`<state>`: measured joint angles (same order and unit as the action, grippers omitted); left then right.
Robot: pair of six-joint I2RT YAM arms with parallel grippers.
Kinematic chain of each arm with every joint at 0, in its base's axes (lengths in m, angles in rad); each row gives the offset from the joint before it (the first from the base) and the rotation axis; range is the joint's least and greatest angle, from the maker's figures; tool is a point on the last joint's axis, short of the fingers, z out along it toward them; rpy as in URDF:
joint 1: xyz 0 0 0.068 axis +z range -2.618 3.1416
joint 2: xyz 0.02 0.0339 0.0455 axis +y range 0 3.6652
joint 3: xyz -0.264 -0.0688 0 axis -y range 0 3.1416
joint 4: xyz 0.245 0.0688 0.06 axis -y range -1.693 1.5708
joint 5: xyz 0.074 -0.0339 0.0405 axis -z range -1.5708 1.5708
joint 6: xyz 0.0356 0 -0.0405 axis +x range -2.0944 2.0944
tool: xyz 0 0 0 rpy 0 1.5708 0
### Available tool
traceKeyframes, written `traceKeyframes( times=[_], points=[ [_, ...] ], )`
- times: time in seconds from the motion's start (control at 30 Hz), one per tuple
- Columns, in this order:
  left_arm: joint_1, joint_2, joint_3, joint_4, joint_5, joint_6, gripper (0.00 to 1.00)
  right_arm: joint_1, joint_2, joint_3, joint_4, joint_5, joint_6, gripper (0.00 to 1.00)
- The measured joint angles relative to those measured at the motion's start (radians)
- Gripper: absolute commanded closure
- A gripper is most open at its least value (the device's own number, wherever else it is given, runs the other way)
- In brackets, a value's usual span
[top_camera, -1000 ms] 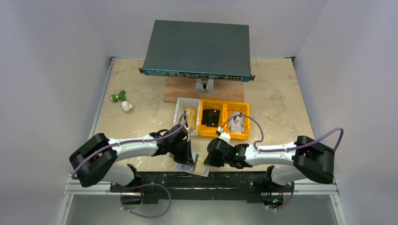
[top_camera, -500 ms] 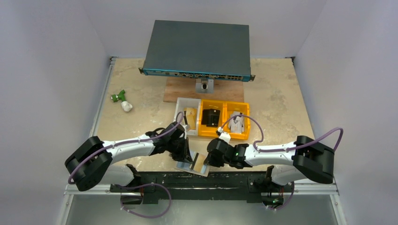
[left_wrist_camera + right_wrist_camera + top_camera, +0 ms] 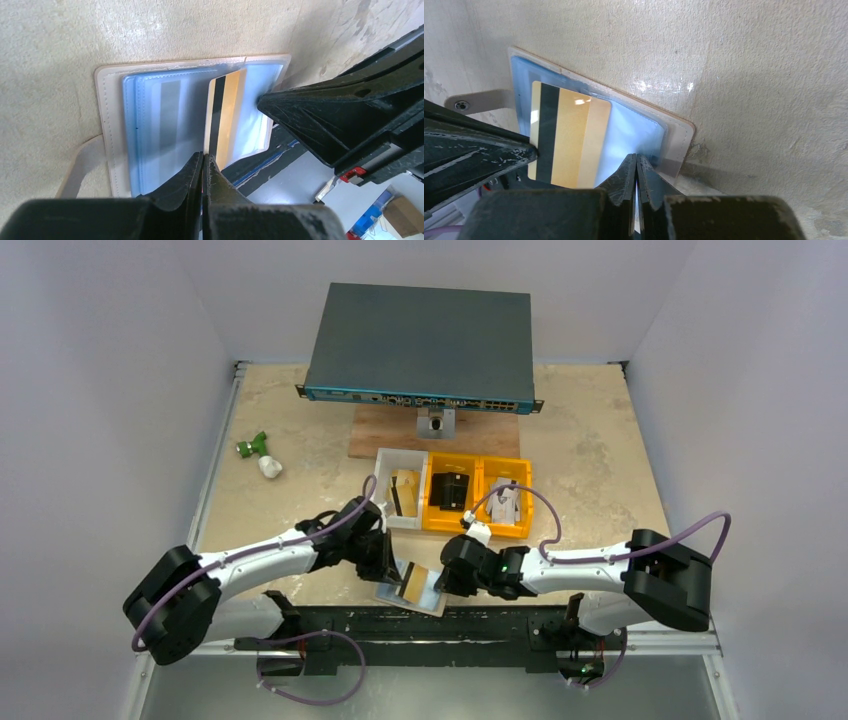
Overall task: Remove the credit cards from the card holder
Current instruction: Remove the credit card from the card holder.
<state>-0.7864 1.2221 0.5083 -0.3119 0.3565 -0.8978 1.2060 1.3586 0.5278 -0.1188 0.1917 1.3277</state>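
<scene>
Tabletop (image 3: 600, 440): gold card (image 3: 225, 120) in left jaws

Card holder (image 3: 150, 130) open, pale blue; gold card (image 3: 227, 115) — partly out

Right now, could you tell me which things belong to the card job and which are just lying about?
Job: card holder; gold card; left gripper, shut on the card; right gripper, shut, at the holder.
Lying about: network switch; wooden board; green-and-white piece; orange bins; white bin.
</scene>
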Motion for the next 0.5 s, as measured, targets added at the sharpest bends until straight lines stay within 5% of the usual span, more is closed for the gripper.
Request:
traceKeyframes(
  times=[0.27,0.5],
  points=[
    [0.042,-0.094,-0.003,-0.047,0.006,0.001,1.00,0.000,-0.012,0.031,-0.074,0.013,-0.016,0.93],
    [0.079,-0.153,-0.012,-0.065,0.030,0.001,1.00,0.000,-0.066,0.089,-0.112,0.046,-0.046,0.54]
  ],
)
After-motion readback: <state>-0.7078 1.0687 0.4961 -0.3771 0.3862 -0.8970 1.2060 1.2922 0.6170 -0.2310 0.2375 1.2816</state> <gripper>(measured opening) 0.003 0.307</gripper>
